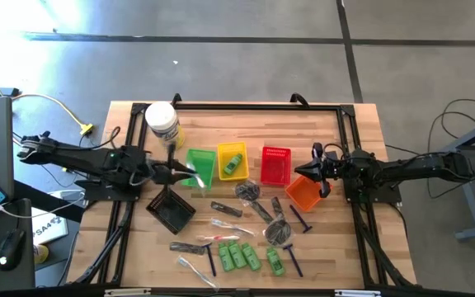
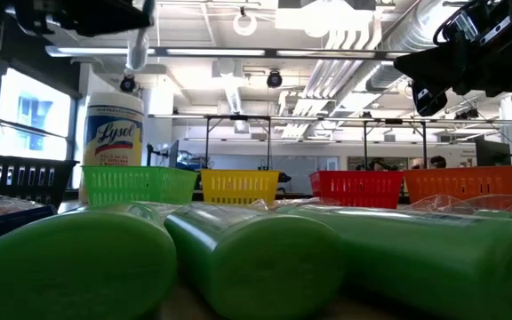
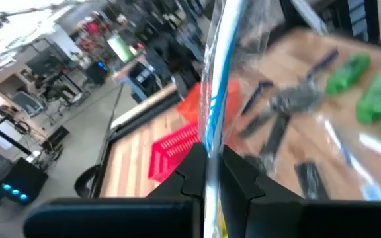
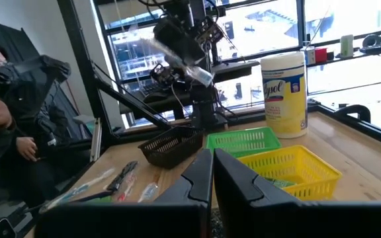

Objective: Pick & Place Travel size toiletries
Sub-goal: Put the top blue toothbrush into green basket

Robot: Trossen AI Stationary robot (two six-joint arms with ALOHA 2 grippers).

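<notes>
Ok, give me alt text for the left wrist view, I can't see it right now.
The left gripper is shut on a clear-wrapped stick with a blue stripe, held above the wooden table. Beyond lie a red basket, an orange basket, black razors and green bottles.

The right gripper's (image 4: pixel 213 173) two dark fingers sat nearly closed. Beyond lay a yellow plastic basket (image 4: pixel 290 164), green basket (image 4: pixel 243 140), black basket (image 4: pixel 170 147) and white yellow-labelled wipes canister (image 4: pixel 284 96). A clear-wrapped stick (image 4: pixel 177 56) hung in the far gripper (image 4: pixel 172 39).
</notes>
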